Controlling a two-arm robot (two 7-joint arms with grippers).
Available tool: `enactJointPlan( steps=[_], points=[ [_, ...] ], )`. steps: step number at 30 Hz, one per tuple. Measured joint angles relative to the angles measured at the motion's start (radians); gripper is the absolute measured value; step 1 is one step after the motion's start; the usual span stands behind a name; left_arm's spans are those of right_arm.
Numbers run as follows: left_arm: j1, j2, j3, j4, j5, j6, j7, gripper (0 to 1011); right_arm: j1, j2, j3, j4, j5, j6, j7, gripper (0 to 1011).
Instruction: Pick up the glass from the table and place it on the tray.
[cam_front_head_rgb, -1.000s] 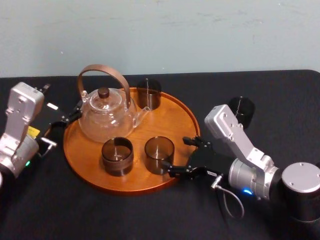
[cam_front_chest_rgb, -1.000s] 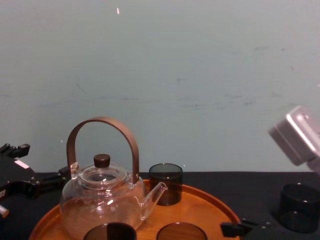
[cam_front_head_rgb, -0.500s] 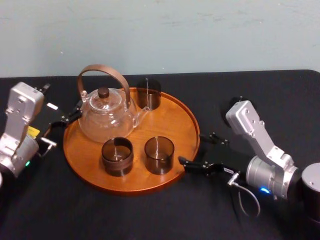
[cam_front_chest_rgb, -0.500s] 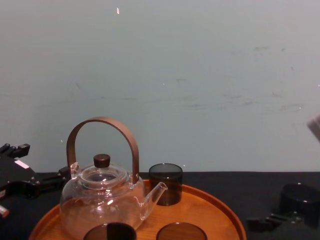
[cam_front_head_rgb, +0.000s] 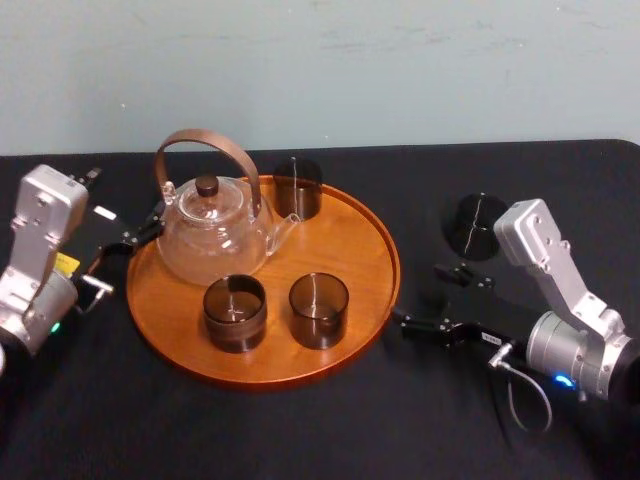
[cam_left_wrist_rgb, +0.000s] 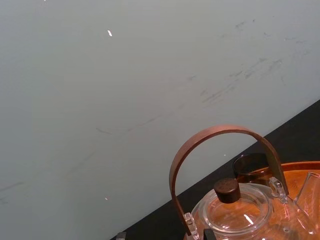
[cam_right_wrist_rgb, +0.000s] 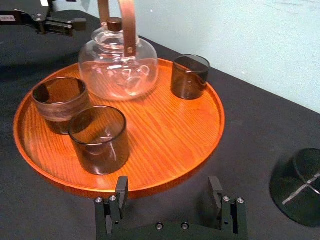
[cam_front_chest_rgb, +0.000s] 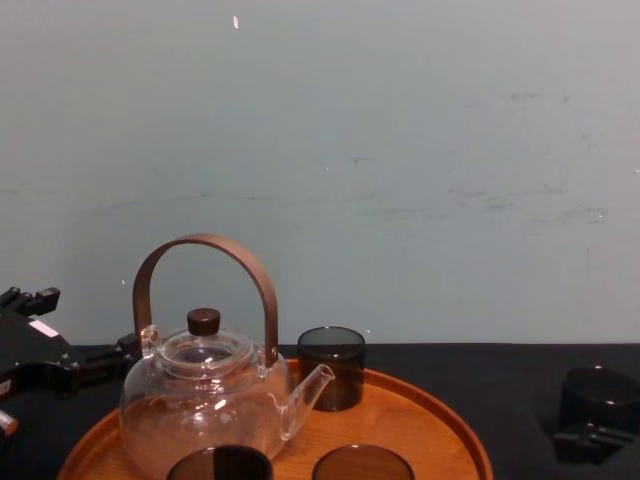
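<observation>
- The right arm reaches in low from 4 o'clock. The right claw (cam_front_head_rgb: 420, 293) is spread wide and empty, just off the rim of the tray (cam_front_head_rgb: 352, 240).
- The left arm sits at 9 o'clock. The left claw (cam_front_head_rgb: 132, 232) is parted, grips nothing, and is beside the teapot (cam_front_head_rgb: 212, 230).
- The near glass (cam_front_head_rgb: 318, 310) stands on the tray at 5 o'clock, the second glass (cam_front_head_rgb: 235, 312) at 7 and the third glass (cam_front_head_rgb: 298, 188) at 12.
- The fourth glass (cam_front_head_rgb: 478, 225) stands on the black surface (cam_front_head_rgb: 300, 430) at 3 o'clock, clear of the tray.
- A pale wall (cam_front_head_rgb: 400, 70) is behind.

- Wooden tray (cam_front_head_rgb: 365, 240): orange-brown, grained, satin sheen.
- Clear teapot (cam_front_head_rgb: 215, 235): glossy glass, brown wood-look handle.
- Smoked glass (cam_front_head_rgb: 476, 225): dark, glossy.
- Black table cover (cam_front_head_rgb: 300, 430): matt cloth.
</observation>
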Motion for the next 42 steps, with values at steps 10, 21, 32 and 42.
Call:
enactJointPlan(
  steps=[10, 21, 32, 42],
  points=[
    [0.0, 0.0, 0.0, 0.0, 0.0, 0.0, 0.0, 1001, -0.006, 0.013, 0.027, 0.012, 0.016, -0.003, -0.009, 1002],
    [0.0, 0.0, 0.0, 0.0, 0.0, 0.0, 0.0, 1002, 0.003, 0.016, 0.057, 0.042, 0.029, -0.005, -0.026, 1002],
    [0.0, 0.0, 0.0, 0.0, 0.0, 0.0, 0.0, 1002, 0.036, 0.001, 0.091, 0.109, 0.044, -0.004, -0.044, 1002],
    [0.0, 0.0, 0.0, 0.0, 0.0, 0.0, 0.0, 1001, 0.068, -0.009, 0.112, 0.165, 0.05, -0.002, -0.053, 1002]
  ],
)
